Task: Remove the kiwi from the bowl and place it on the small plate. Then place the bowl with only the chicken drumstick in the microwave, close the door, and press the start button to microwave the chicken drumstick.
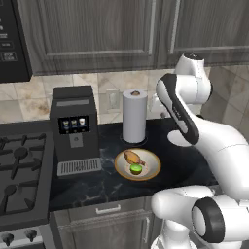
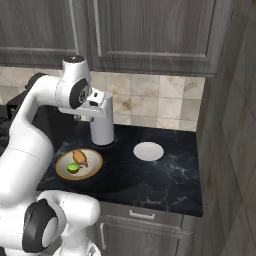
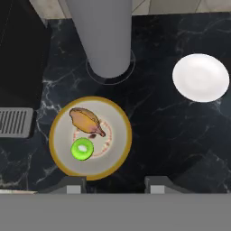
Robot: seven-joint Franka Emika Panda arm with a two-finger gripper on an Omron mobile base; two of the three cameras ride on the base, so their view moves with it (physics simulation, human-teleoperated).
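Dark marbled countertop (image 3: 171, 135) w/ grey wood cabinets (image 1: 97, 34) above, beige tile backsplash (image 2: 150, 100) behind. Gripper (image 3: 115, 184) hangs high over counter, jaws released w/ nothing between them, fingertips (image 3: 74, 184) framing near edge of the bowl (image 3: 61, 155). Bowl sits on counter directly under hand; kiwi (image 3: 82, 149) lies in its near half, chicken drumstick (image 3: 86, 121) just beyond, the two close together, contact unclear. Paper towel roll (image 3: 101, 36) stands upright just past bowl. Small plate (image 3: 200, 77), white, lies well apart to the right. Black coffee machine (image 1: 74, 129) stands left of bowl, stove (image 1: 22, 170) further left. Microwave (image 1: 12, 41) corner up at far left.
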